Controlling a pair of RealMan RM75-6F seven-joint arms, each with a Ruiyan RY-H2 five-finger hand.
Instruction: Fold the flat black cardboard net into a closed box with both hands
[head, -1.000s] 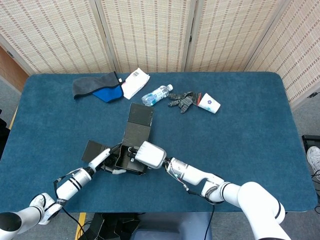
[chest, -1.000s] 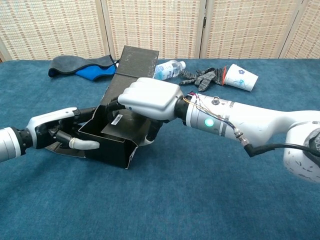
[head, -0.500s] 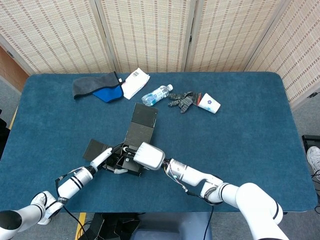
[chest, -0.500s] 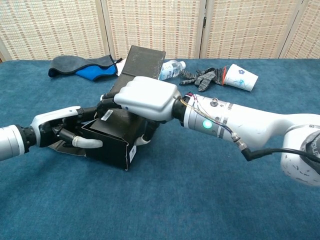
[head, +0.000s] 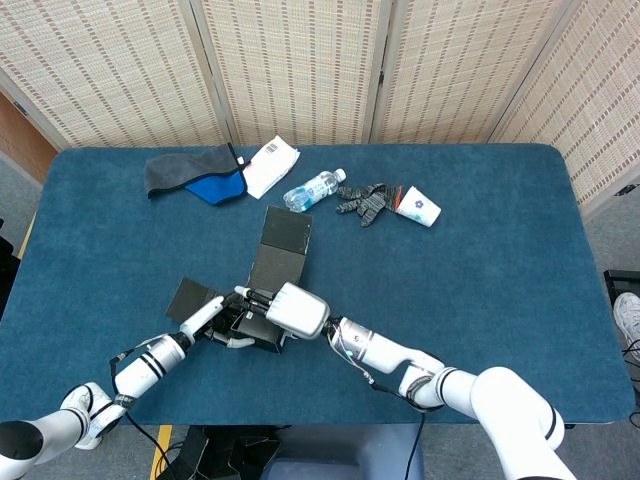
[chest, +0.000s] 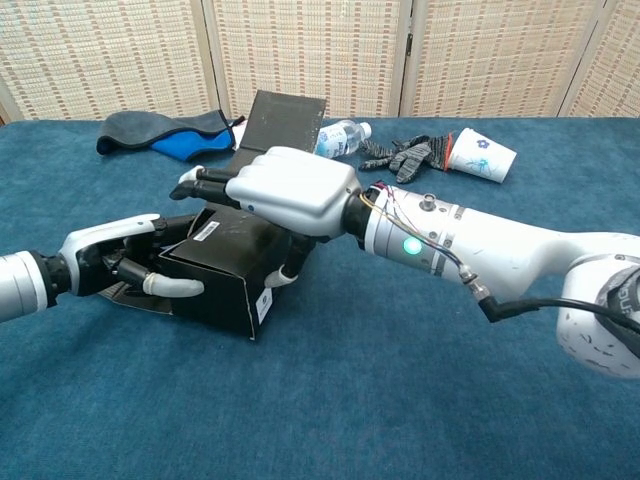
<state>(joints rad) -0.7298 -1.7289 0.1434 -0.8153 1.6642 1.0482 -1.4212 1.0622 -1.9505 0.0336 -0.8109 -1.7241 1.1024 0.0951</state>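
Note:
The black cardboard box (chest: 222, 283) stands half folded on the blue table (chest: 330, 400), near its front left. Its long lid flap (chest: 286, 120) rises behind, and one side flap (head: 188, 296) lies flat on the table. My right hand (chest: 292, 188) rests on top of the box, with fingers (chest: 203, 185) stretched left over the top panel and the thumb down against the right side. From the left, my left hand (chest: 112, 258) grips the box, thumb on the front face. From the head view, the right hand (head: 291, 310) covers the right part of the box (head: 256, 340), and the left hand (head: 207, 318) sits beside it.
Along the far side lie a grey and blue cloth (head: 195, 178), a white packet (head: 270, 164), a water bottle (head: 313, 189), dark gloves (head: 365, 201) and a paper cup (head: 417, 207). Woven screens stand behind the table.
The right hand's fingers came out of the box and stretched flat across the top, folding a panel down. The lid flap shifted right a little. The left hand stayed put.

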